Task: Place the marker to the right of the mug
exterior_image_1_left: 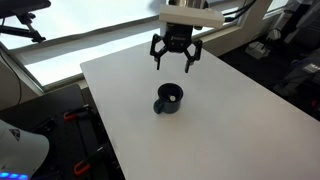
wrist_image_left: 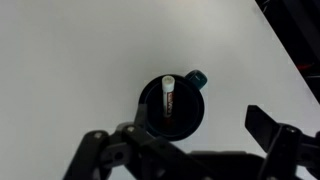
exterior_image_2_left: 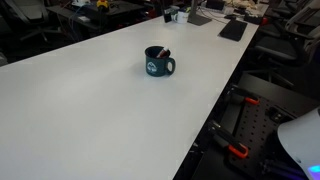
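The dark blue-black mug [exterior_image_1_left: 168, 99] stands upright on the white table [exterior_image_1_left: 230, 110]; it also shows in an exterior view [exterior_image_2_left: 158, 65] and in the wrist view [wrist_image_left: 178, 102]. The marker [wrist_image_left: 169, 95], white with a red band, stands inside the mug, leaning on its wall. Its tip pokes above the rim in an exterior view [exterior_image_2_left: 157, 52]. My gripper [exterior_image_1_left: 175, 62] hangs open and empty above the mug, well clear of it. In the wrist view its fingers [wrist_image_left: 185, 150] spread on both sides of the mug's lower edge.
The table's edges run close on both long sides. Black equipment and cables [exterior_image_2_left: 240, 125] lie on the floor beside it. Dark items [exterior_image_2_left: 232, 30] sit at the table's far end.
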### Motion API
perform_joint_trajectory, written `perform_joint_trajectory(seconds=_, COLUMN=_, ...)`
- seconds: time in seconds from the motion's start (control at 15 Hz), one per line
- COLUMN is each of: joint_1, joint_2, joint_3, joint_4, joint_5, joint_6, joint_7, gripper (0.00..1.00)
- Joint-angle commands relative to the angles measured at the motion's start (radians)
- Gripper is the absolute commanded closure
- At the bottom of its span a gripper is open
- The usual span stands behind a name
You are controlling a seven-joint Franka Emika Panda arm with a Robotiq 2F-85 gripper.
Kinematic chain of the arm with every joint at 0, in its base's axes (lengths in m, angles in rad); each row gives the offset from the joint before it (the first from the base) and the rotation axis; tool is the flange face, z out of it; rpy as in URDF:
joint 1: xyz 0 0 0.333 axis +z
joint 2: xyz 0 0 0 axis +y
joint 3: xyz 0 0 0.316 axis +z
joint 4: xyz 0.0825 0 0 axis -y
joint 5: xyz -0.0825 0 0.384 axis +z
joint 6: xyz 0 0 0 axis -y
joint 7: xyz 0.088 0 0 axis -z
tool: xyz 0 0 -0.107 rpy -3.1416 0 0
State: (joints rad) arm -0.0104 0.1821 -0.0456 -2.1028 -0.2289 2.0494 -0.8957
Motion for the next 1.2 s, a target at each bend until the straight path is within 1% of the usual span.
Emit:
perform_joint_trajectory(seconds=0.0, joint_1=-0.008, joint_2=0.063, joint_3=0.015, joint_4=0.043, joint_5=-0.038, joint_6=0.025, joint_7=0.037, gripper=0.00)
perform_joint_trajectory(seconds=0.27, joint_1=-0.004, joint_2=0.124, joint_3=0.023, joint_4=0.068, joint_5=-0.081, joint_6=0.081, joint_7=0.067, gripper=0.00)
perform_joint_trajectory(seconds=0.47, joint_1=-0.006, joint_2=0.153, joint_3=0.034, joint_4=0.065, joint_5=-0.097, joint_6=0.179, joint_7=0.068, gripper=0.00)
perform_joint_trajectory(seconds=0.6, joint_1=-0.006, joint_2=0.167, joint_3=0.039, joint_4=0.064, joint_5=-0.096, joint_6=0.220, joint_7=0.063, gripper=0.02)
perform_joint_trajectory(seconds=0.67, joint_1=-0.009, joint_2=0.173, joint_3=0.044, joint_4=0.067, joint_5=-0.083, joint_6=0.221, joint_7=0.055, gripper=0.06)
perform_joint_trajectory(seconds=0.73, joint_1=-0.013, joint_2=0.177, joint_3=0.051, joint_4=0.069, joint_5=-0.065, joint_6=0.212, joint_7=0.046, gripper=0.07)
perform_joint_trajectory(seconds=0.8, joint_1=-0.016, joint_2=0.179, joint_3=0.057, joint_4=0.069, joint_5=-0.056, joint_6=0.207, joint_7=0.039, gripper=0.14)
perform_joint_trajectory(seconds=0.93, joint_1=-0.021, joint_2=0.178, joint_3=0.069, joint_4=0.067, joint_5=-0.023, joint_6=0.176, joint_7=0.031, gripper=0.19)
perform_joint_trajectory(seconds=1.0, joint_1=-0.022, joint_2=0.176, joint_3=0.072, joint_4=0.064, joint_5=-0.015, joint_6=0.168, joint_7=0.035, gripper=0.24)
perform_joint_trajectory(seconds=1.13, joint_1=-0.028, joint_2=0.176, joint_3=0.079, joint_4=0.062, joint_5=0.007, joint_6=0.150, joint_7=0.031, gripper=0.26)
